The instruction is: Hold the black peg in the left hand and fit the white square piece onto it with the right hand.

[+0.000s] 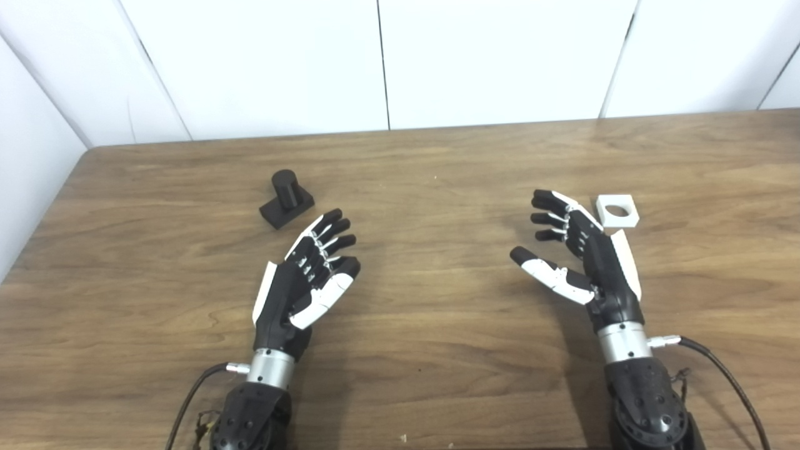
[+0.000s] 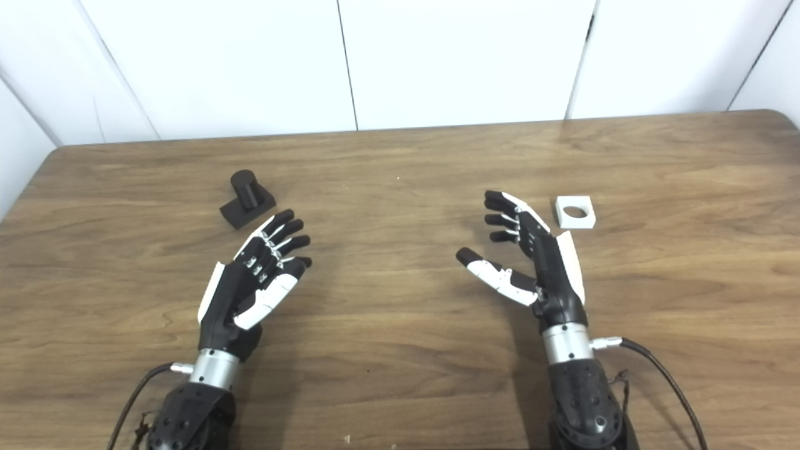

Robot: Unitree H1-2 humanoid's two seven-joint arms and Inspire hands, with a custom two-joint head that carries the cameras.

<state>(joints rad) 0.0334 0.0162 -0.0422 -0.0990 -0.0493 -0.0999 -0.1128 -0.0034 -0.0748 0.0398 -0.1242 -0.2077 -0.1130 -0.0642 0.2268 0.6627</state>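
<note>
Left robot hand (image 1: 303,275) at lower left and right robot hand (image 1: 578,256) at lower right hover palms inward, fingers spread, empty; black peg (image 1: 286,199) and white square piece (image 1: 617,210) lie untouched on the table (image 1: 437,350).

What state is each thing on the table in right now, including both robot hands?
Black peg: standing upright on its base on the table, untouched.
White square piece: lying flat, hole facing up, not yet on the peg.
Left robot hand: open, empty, just short of the peg.
Right robot hand: open, empty, beside the white piece.
Table: wooden top, carrying both parts apart from each other.
</note>
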